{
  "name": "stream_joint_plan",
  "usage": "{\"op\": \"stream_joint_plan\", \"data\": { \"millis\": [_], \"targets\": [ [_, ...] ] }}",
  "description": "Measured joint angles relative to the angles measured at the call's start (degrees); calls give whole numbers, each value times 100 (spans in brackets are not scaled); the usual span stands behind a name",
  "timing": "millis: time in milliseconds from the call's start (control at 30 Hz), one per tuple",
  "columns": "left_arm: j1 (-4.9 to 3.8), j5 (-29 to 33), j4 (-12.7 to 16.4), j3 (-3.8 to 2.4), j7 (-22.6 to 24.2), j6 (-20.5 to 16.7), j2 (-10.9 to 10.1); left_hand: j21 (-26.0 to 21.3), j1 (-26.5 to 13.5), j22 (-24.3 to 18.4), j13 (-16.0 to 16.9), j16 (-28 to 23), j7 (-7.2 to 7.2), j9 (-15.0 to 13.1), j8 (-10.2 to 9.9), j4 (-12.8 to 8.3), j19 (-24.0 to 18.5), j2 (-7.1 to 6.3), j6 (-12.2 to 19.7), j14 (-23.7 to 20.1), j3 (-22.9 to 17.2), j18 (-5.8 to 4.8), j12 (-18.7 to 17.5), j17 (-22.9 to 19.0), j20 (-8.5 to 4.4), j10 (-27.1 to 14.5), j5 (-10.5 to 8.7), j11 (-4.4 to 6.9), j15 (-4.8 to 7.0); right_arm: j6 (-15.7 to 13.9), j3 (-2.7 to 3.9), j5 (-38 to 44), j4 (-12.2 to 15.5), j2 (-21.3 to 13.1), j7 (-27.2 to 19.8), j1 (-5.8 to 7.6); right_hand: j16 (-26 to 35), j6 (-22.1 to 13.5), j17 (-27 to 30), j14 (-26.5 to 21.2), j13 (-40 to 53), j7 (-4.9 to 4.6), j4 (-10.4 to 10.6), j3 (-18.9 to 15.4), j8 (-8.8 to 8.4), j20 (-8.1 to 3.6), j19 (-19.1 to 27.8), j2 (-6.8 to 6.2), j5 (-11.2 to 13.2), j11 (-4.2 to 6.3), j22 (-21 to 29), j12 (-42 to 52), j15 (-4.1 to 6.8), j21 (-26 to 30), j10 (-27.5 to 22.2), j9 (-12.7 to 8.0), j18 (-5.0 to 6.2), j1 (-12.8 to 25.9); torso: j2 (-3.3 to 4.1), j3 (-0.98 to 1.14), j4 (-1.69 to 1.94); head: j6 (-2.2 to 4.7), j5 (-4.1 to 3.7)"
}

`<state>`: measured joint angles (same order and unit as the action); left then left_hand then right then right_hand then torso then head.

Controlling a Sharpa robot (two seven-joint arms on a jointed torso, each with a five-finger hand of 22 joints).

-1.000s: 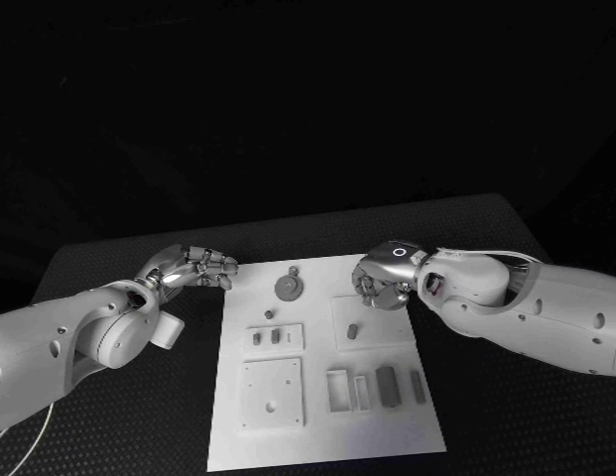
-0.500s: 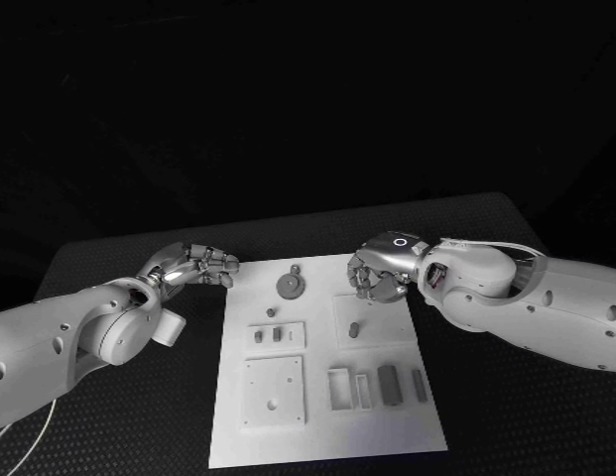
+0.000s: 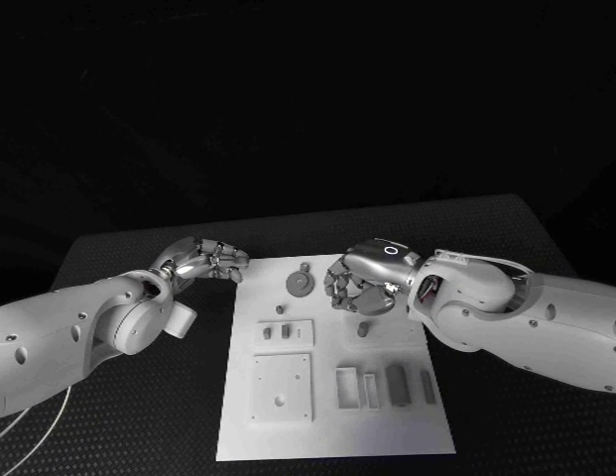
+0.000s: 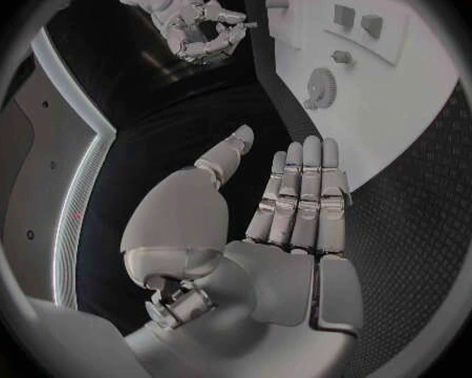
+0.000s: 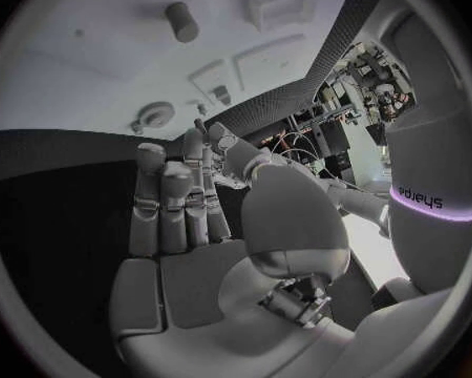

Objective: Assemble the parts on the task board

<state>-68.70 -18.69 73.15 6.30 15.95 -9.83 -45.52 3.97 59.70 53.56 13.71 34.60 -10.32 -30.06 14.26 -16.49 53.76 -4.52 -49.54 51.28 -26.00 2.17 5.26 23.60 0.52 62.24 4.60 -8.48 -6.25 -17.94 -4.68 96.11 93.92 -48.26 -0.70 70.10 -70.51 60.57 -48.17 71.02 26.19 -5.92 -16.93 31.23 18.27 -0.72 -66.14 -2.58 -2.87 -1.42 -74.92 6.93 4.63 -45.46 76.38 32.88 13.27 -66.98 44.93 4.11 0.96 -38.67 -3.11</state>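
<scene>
The task board [image 3: 333, 372] lies flat on the black table [image 3: 537, 416] and serves as the landmark here; the left hand [image 3: 207, 261] hangs just off the board's far left corner, over the table and not touching the plate; its own wrist view shows the fingers [image 4: 304, 189] laid out straight and side by side with the thumb apart, the palm bare, so it holds nothing; the right hand [image 3: 361, 281] hovers over the board's far right part, its fingers bent downward in the head view, while its wrist view shows them extended with a small thin piece at the fingertips, so I judge it is holding something, though whether it touches the board I cannot tell; the parts are spread over the board: a round toothed disc [image 3: 300, 284] near the far edge between the two hands, a short peg [image 3: 363, 327] just nearer than the right hand, two small blocks [image 3: 287, 330] on a raised square left of centre, and slim upright pieces [image 3: 397, 379] by open slots towards the near right; judged from this, only the right hand carries a piece and most parts look loose rather than seated, so the assembly seems at or near its start, with nearly all the fitting left to do.
</scene>
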Motion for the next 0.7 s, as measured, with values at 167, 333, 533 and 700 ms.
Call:
{"op": "stream_joint_plan", "data": {
  "millis": [167,333,533,700],
  "targets": [
    [0,12,-44,0,0,-4,26,0,0,-6,-6,0,0,1,0,0,0,0,0,0,0,-1,0,5,0,21,0,21,0,-189,-1,-150,19,168,-171,-193,0,0,5,0,-3,-1,0,0,-4,1,0,0,0,0,0,0,0,0,0,0,0,0,-1,2,-1,-31,159],
    [-1,34,-103,-1,3,-11,54,0,0,-6,-6,0,0,1,0,0,0,0,0,0,0,-1,0,13,0,21,0,21,0,-295,-6,-235,-45,364,-295,-428,0,-1,5,0,-6,-2,3,3,-6,-2,5,0,0,0,0,0,0,0,0,1,0,0,-3,2,-2,-76,337],
    [-1,84,-143,-1,5,-41,66,0,0,-17,-12,-23,0,1,0,0,0,0,0,0,0,-1,0,26,0,21,0,21,0,-359,-4,-270,-125,584,-399,-611,0,-7,5,0,-7,-8,17,17,3,-11,15,-14,1,0,0,0,-2,0,0,2,0,-34,-3,2,-2,-138,548],
    [-3,117,-150,-1,5,-64,90,0,0,-17,-12,-23,0,1,0,0,0,0,0,0,0,-1,-19,32,0,41,0,1,0,-367,-56,-227,-234,737,-441,-757,0,-8,5,0,-13,-9,17,17,4,-10,15,0,5,0,0,0,-2,0,0,3,0,-48,1,2,2,-177,676]
  ]
}}
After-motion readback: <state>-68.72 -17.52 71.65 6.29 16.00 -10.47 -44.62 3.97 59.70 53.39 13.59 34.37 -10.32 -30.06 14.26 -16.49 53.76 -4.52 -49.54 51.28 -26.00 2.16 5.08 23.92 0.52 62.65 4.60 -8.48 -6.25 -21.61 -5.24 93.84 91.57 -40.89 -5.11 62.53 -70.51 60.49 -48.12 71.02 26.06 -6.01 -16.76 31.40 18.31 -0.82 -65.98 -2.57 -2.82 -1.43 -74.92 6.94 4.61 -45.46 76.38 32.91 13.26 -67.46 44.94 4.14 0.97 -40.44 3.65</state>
